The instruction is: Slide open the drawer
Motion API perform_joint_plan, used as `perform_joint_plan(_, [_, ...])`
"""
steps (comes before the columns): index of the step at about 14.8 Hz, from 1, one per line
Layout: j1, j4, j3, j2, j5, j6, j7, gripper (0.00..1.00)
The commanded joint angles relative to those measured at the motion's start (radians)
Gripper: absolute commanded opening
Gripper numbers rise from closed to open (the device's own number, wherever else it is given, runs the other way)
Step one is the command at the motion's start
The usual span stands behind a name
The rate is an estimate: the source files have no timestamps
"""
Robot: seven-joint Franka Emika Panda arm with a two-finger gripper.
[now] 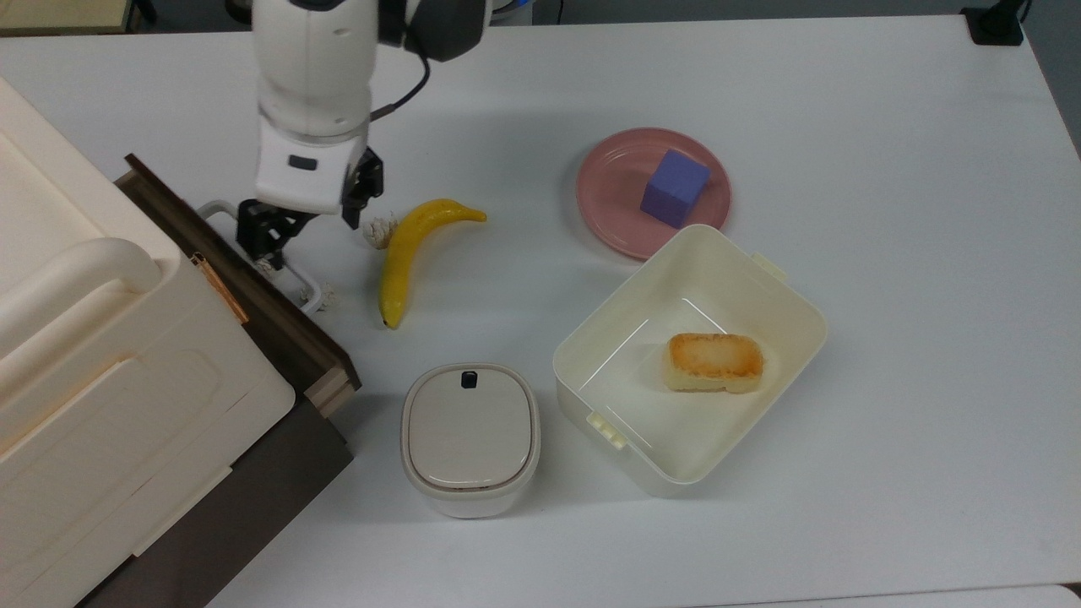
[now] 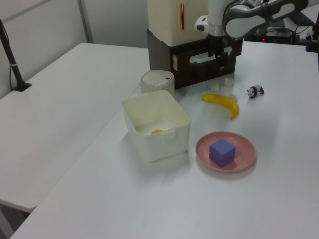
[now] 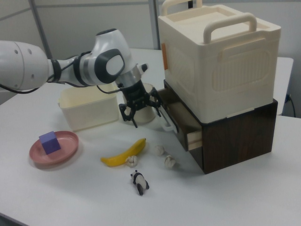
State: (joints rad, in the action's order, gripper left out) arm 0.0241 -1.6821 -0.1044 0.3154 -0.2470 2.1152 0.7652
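One drawer (image 1: 253, 291) sat at the left of the top view, in a dark brown cabinet (image 3: 240, 136) under one cream box with two handles (image 3: 221, 56); it stood partly out, its dark front panel running slantwise from upper left to lower centre-left, a light-wood side wall showing at its lower end and one white loop handle (image 1: 296, 279) jutting from the front. One gripper (image 1: 308, 236) hung just in front of the panel with its fingers spread apart, one finger (image 1: 263, 241) down at the handle's loop and the other toward the banana; whether that finger touched the loop could not be told. One banana (image 1: 405, 249) lay just to the right of the gripper; three small crumpled white lumps (image 3: 160, 149) lay between the banana and the cabinet in the right view, and one panda figurine (image 3: 138, 182) near them at lower centre. One lidded white bin (image 1: 469, 437) stood near the drawer's lower corner with a narrow gap of bare table between them; one cream tub (image 1: 785, 295) holding one piece of toasted bread (image 1: 716, 361) stood to the right of the bin, touching or overlapping the rim of one pink plate (image 1: 608, 181) that bore one purple cube (image 1: 674, 187). The white table (image 1: 929, 253) lay bare across the right side and bottom edge of the top view.
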Motion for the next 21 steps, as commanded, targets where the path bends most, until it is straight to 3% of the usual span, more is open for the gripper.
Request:
perform_joint_plan(1, [-0.072,-0.149,0.000,-0.137,0.014,-0.040,0.011,0.98])
perform_joint_plan(8, [-0.107,-0.191,0.000,-0.226,0.046,-0.112,0.013,0.98])
perform_joint_plan(11, [-0.139,-0.156,0.000,-0.262,0.119,-0.182,-0.042,0.98])
perform_joint_plan(14, [-0.171,-0.087,0.000,-0.260,0.178,-0.257,-0.354,1.00])
perform_joint_plan(18, [-0.162,-0.028,-0.005,-0.260,0.244,-0.320,-0.812,1.00])
perform_joint_plan(21, [-0.161,-0.018,-0.011,-0.288,0.244,-0.389,-0.961,1.00])
